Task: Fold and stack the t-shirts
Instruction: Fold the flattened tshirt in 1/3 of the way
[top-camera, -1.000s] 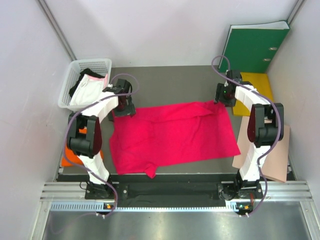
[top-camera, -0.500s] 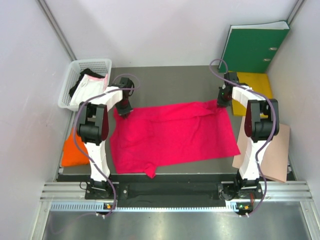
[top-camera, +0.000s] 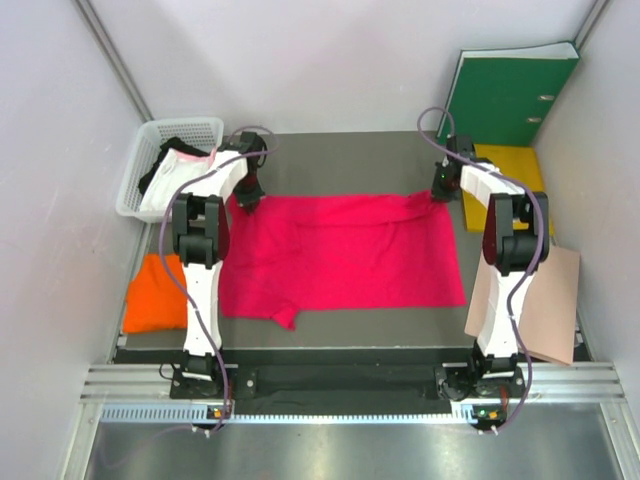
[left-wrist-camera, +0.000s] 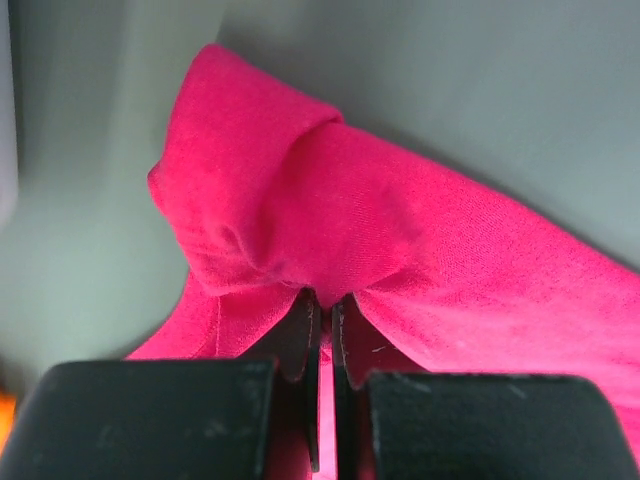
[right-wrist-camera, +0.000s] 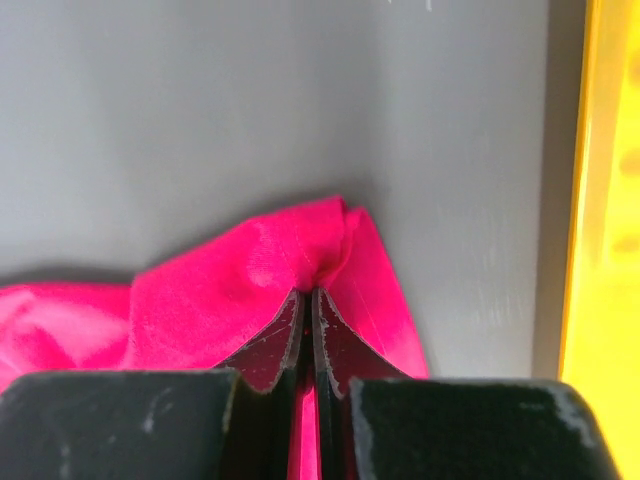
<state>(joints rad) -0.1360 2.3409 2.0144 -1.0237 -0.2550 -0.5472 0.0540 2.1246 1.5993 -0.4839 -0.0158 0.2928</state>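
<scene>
A large magenta-red t-shirt (top-camera: 340, 250) lies spread across the grey table, its far edge pulled straight. My left gripper (top-camera: 247, 199) is shut on the shirt's far left corner (left-wrist-camera: 290, 220), the cloth bunched over the fingertips. At the far right corner (right-wrist-camera: 320, 250) my right gripper (top-camera: 441, 194) is shut on the cloth too. An orange t-shirt (top-camera: 153, 293) folded small lies at the table's left edge, partly hidden by the left arm. Whitish-pink and black garments (top-camera: 170, 180) fill the basket.
A white mesh basket (top-camera: 205, 128) stands at the far left. A green binder (top-camera: 508, 92) leans on the back right wall above a yellow folder (top-camera: 515, 170) (right-wrist-camera: 610, 250). A tan paper sheet (top-camera: 545, 300) lies at the right edge.
Both grippers closed on the shirt's far corners and moved away from the bases, dragging the shirt toward the back and stretching its far edge straight. More of the orange shirt shows.
</scene>
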